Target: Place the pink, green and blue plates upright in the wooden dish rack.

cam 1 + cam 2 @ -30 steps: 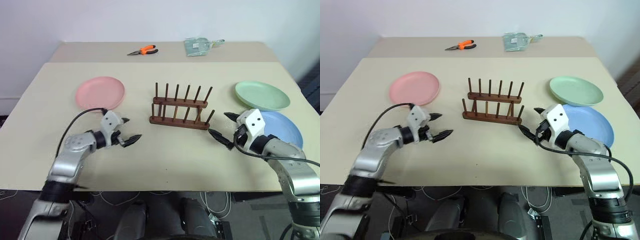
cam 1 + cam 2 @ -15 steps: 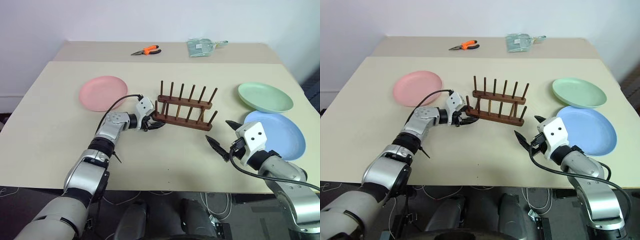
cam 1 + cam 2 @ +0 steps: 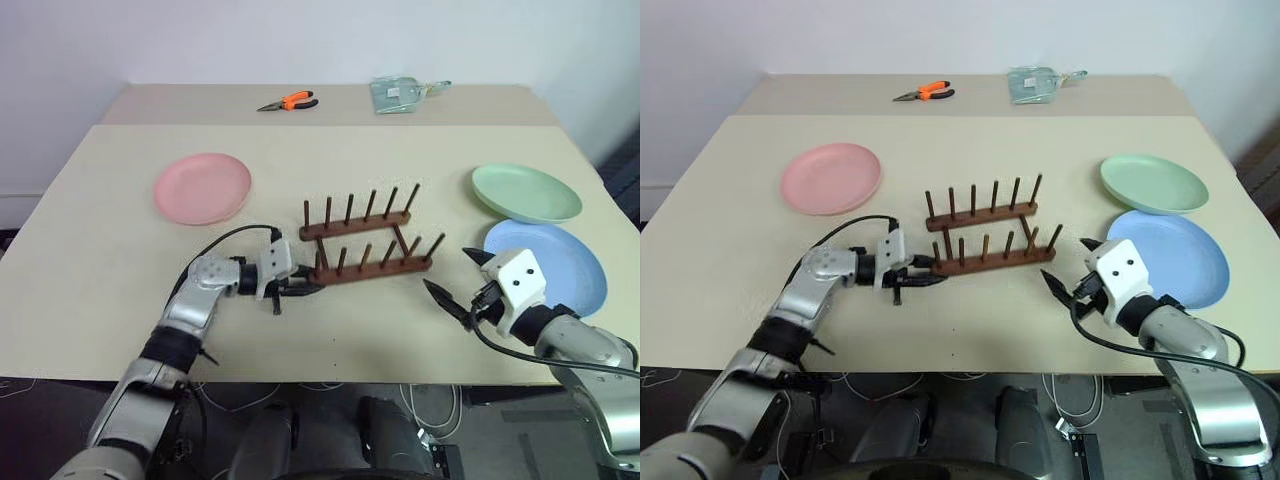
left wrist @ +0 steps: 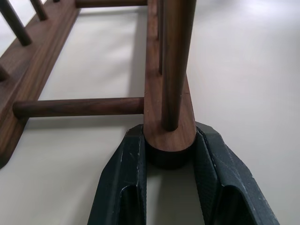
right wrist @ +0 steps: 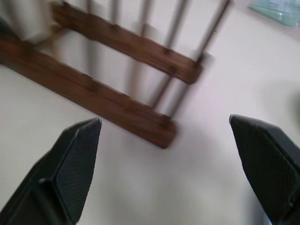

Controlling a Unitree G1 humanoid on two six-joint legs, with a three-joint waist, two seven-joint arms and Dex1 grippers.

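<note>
Compared with a second ago, the wooden dish rack (image 3: 366,244) has been turned on the desk (image 3: 100,290), its left end drawn nearer. That end of the near base bar is pinched by the left hand (image 4: 171,187). Right of the rack, the right hand (image 3: 458,283) is held spread wide, apart from it. Left of the rack the pink plate (image 3: 203,187) lies flat; to its right lie the green plate (image 3: 526,192) and, nearer, the blue plate (image 3: 570,266).

light: bright, even | shadows: soft | blur: right wrist view smeared
</note>
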